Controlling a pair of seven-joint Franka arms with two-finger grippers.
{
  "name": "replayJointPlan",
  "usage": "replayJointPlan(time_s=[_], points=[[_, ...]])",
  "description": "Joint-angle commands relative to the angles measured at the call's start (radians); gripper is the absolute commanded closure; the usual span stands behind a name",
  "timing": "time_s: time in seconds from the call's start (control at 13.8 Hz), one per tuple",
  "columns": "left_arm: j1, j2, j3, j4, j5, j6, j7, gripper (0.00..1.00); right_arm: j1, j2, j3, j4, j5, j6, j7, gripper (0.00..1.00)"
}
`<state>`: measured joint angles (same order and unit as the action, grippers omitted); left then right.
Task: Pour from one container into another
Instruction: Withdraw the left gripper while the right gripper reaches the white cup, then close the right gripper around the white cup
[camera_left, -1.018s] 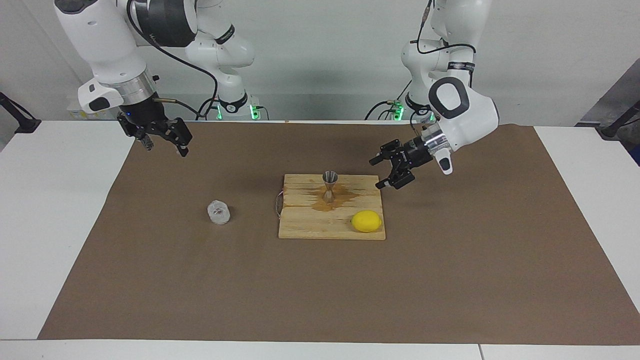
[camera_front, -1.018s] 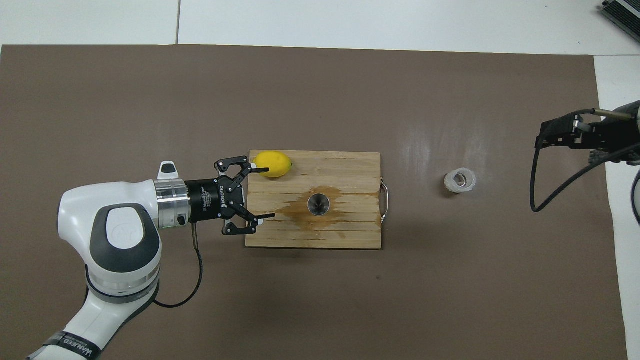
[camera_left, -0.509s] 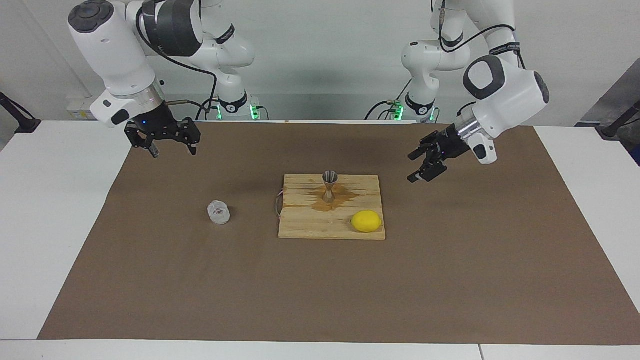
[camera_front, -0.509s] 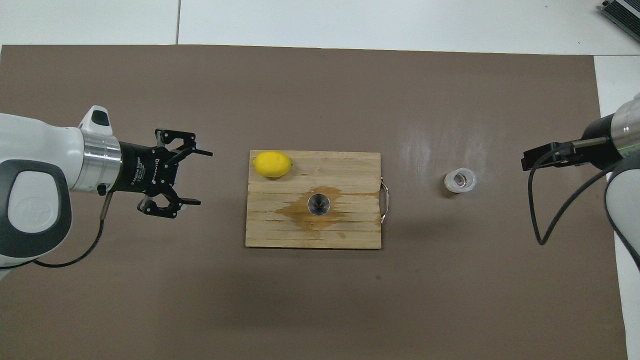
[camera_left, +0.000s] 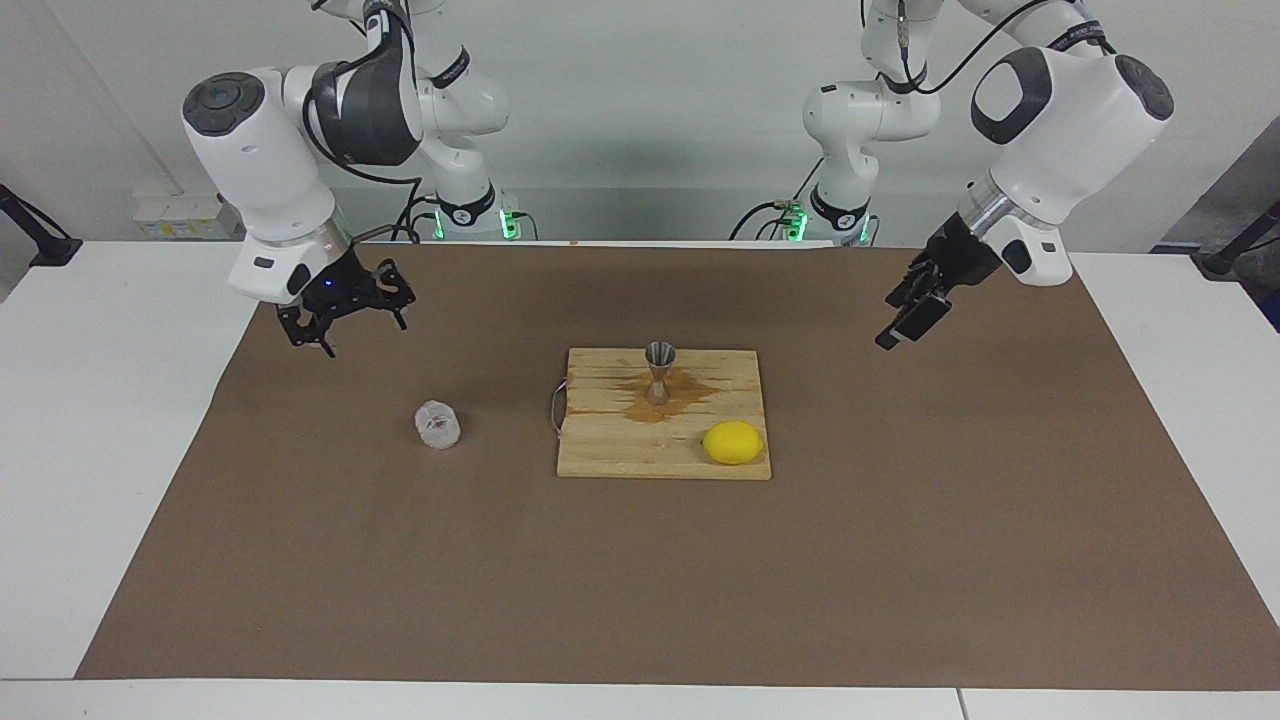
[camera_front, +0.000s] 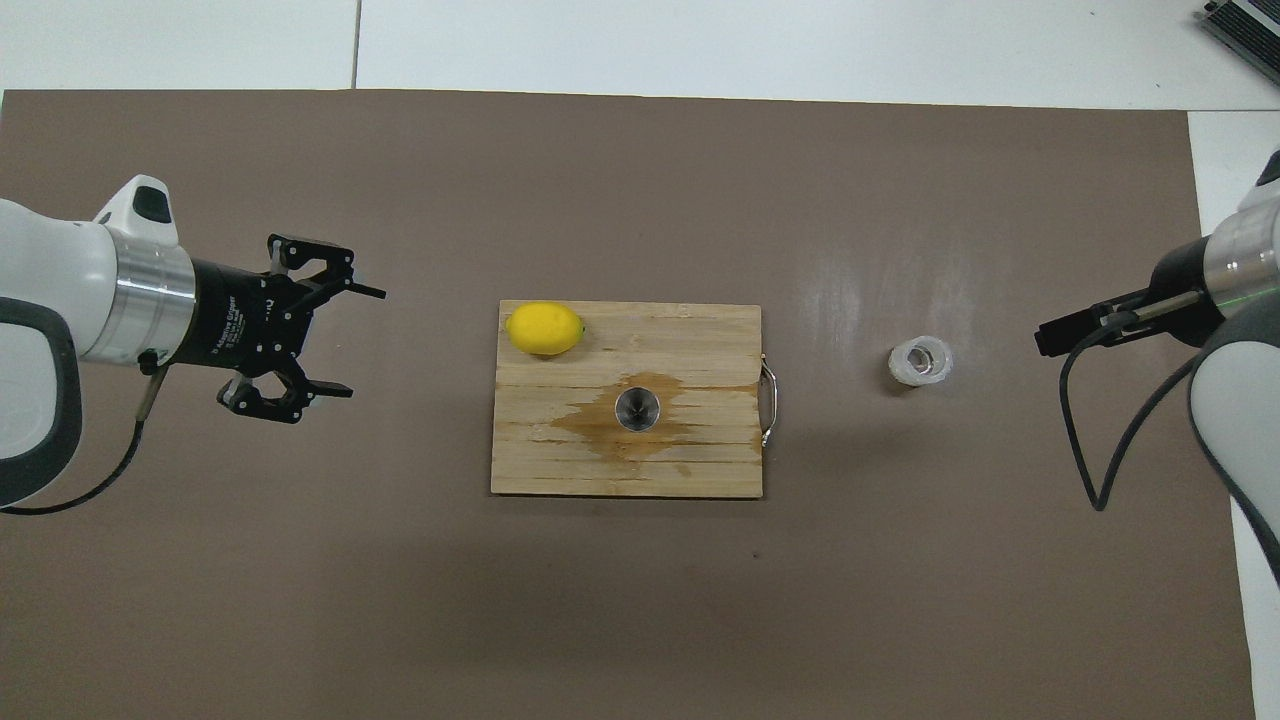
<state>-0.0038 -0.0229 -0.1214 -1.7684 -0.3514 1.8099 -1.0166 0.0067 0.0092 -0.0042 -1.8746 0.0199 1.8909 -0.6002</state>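
On board (camera_left: 610, 455): lemon (camera_left: 732, 442), jigger (camera_left: 659, 372) | cup (camera_left: 437, 424) apart | both end effectors spread, empty

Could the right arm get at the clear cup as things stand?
Probably yes: the clear cup stands alone on the brown mat, toward the right arm's end, nothing around it; the right gripper hangs empty, jaws open.

A lab: two robot arms (camera_left: 270, 170) at a paper-covered table (camera_left: 130, 420).

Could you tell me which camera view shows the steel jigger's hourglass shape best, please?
The facing view: the jigger stands upright on the wooden board, both cones and the narrow waist in profile. The overhead view shows only its round mouth.
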Motion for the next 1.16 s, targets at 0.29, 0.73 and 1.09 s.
replayJointPlan(time_s=[0.29,0.73,1.09], points=[[0.111,0.058,-0.003,0.185,0.106,-0.13,0.347,0.0,-0.01,0.047,0.006,-0.081,0.014,0.132,-0.406,0.0],[0.078,0.095,0.058,0.288,0.252,-0.112,0.62,0.0,-0.007,0.118,0.012,-0.173,0.057,0.304,-0.687,0.0],[-0.013,0.075,0.184,0.302,0.258,-0.13,1.036,0.0,-0.002,0.152,0.013,-0.247,0.147,0.395,-0.833,0.0]])
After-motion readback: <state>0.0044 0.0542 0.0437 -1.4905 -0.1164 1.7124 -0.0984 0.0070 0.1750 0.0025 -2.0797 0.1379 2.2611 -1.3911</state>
